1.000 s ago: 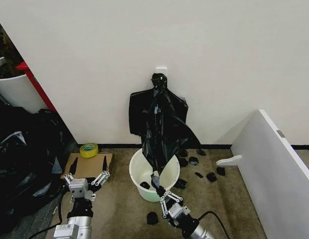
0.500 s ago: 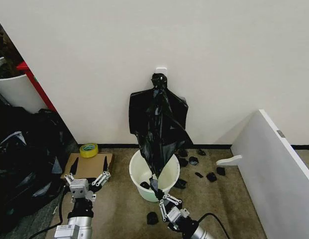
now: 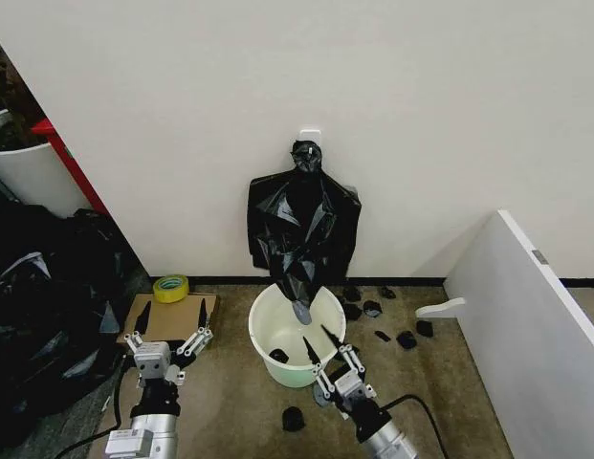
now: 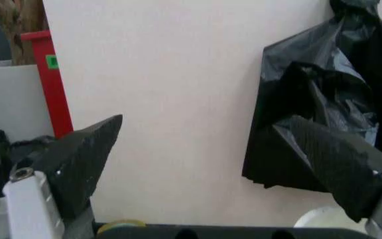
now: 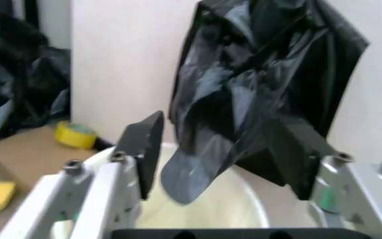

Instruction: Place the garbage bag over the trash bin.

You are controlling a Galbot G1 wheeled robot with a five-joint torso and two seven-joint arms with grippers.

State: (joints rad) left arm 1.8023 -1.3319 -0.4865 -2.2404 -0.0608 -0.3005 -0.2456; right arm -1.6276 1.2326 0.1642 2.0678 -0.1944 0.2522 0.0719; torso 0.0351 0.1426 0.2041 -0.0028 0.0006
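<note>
Garbage bag (image 3: 301, 239) tip dangles into trash bin (image 3: 297, 336); both grippers' jaws apart, empty.

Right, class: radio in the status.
Both grippers open, left gripper idle, right gripper at trash bin. Garbage bag hangs free above. Nothing blocking.

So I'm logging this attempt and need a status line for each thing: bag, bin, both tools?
garbage bag: hanging loose at the wall, its tip dangling over the bin's mouth, held by neither tool.
trash bin: upright, unlined.
right tool: open, beside the bin's near rim.
left tool: open, idle over the cardboard.
</note>
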